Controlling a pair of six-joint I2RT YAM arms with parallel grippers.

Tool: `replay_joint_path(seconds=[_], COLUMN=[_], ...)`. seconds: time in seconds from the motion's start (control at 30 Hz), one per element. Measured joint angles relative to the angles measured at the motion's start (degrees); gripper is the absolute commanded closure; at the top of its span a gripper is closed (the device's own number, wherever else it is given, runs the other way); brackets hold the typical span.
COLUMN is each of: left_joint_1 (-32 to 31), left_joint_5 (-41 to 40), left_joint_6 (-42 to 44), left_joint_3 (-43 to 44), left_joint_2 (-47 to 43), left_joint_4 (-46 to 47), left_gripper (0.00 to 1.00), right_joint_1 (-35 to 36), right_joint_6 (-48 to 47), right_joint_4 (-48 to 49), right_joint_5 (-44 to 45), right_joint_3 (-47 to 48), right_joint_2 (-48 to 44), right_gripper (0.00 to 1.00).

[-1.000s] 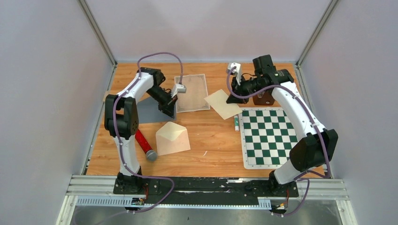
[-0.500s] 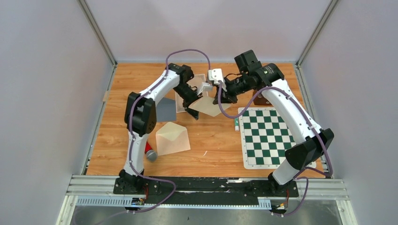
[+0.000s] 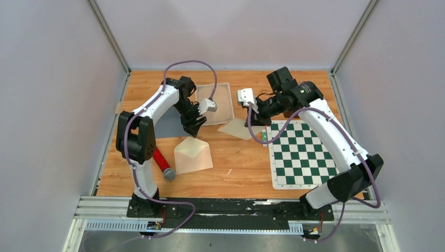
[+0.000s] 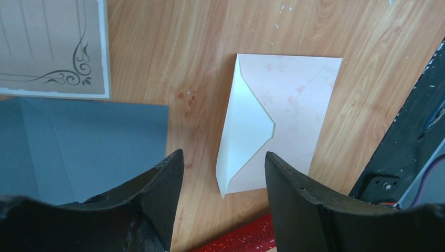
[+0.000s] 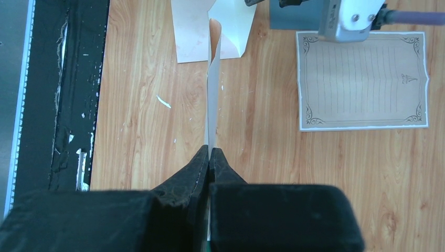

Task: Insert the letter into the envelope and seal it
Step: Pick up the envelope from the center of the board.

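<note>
Right gripper clamps the letter; envelope lies open on the table.
Left gripper hangs over the envelope, jaws apart and empty (flap folded out); the held letter is between envelope and chessboard mat.

top: high, far, looking down | left wrist: close, down onto envelope | right wrist: close, down; both share envelope, lined sheet

Bright, even overhead light — shadows soft and faint; wrist views blur slightly up close.
</note>
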Motion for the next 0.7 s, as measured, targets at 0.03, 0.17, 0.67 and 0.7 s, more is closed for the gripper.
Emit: replay_joint_path(seconds=[0.03,0.17,0.67,0.7], left_joint_1=[-0.17,-0.72,-0.31,-0.31], left_joint_5=[-0.61,-1.53,-5.09,-5.11], left_joint_6=[0.46,1.64,3.15,3.17], left_joint_3=[-0.46,-1.16,-4.83,-4.94], left_joint_2=[0.37,2.16,5.03,5.40], left_joint_4=[0.39,1.07,1.90,1.90], left_gripper=[0.35,0.39,0.63,0.66], right_joint_1=[0.00,0.00,0.02,0.02], right_joint_6=[0.13,0.81,1.70,1.77], right_joint_4=[0.04,0.11,0.31,0.31], right_joint_5=[0.20,0.72,1.33,1.36], right_joint_3=[0.00,0.00,-0.83,-0.83], right_joint_2=[0.02,0.02,0.04,0.04], right_gripper=[1.00,1.00,1.00,1.00])
